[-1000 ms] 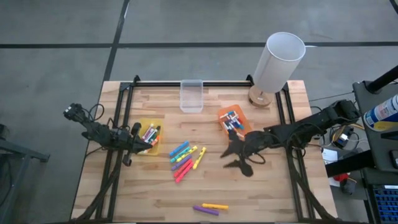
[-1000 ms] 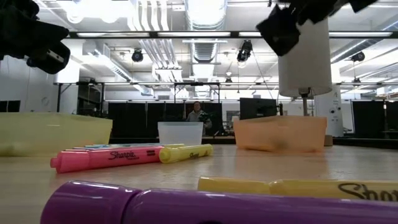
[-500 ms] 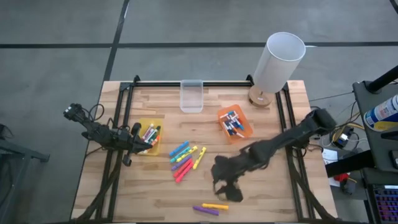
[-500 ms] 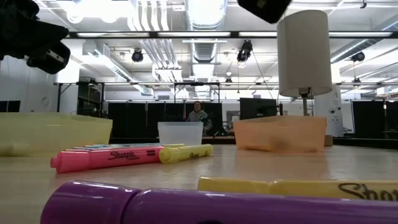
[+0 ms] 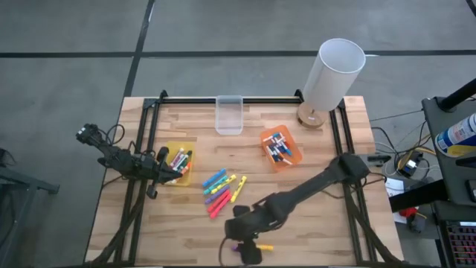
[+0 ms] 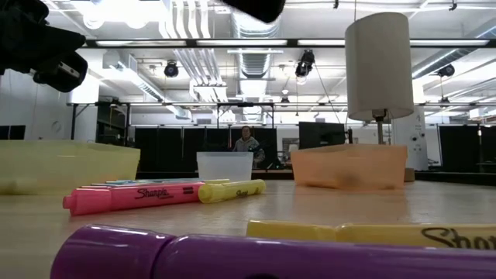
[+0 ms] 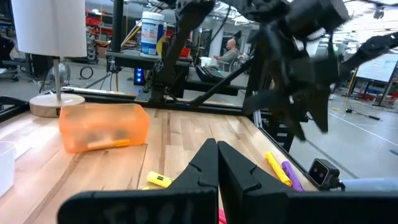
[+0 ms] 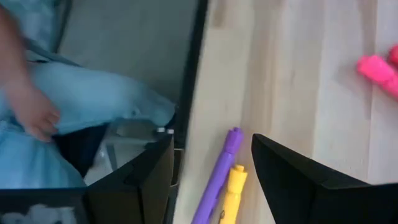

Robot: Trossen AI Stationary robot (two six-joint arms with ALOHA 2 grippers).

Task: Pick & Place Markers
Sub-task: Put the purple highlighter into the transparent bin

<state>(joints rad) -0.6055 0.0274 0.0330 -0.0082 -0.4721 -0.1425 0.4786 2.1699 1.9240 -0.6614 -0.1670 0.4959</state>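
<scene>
Two highlighters lie side by side at the table's near edge, well away from the white lamp (image 5: 332, 77): a purple highlighter (image 5: 239, 251) and a yellow highlighter (image 5: 260, 246), touching along their length in the right wrist view. The right gripper (image 5: 239, 242) hangs directly over this pair with its fingers (image 8: 292, 180) about half open, one on each side of the two pens, holding nothing. Farther from the edge, toward the lamp, a loose cluster of loose markers (image 5: 221, 190) lies on the bare wood; blue, yellow, pink and purple bodies show, about seven in all, though overlaps make the count uncertain. There are three bins: an orange bin (image 5: 281, 147) nearest the lamp with several slim white-barrelled markers inside, a clear bin (image 5: 229, 115) beside the lamp along the far edge, and a yellow bin (image 5: 178, 163) on the side of the table opposite the lamp, holding a few coloured markers. The left gripper (image 5: 165, 170) sits over the yellow bin's edge, its fingers (image 7: 214, 171) pressed together with nothing between them.
</scene>
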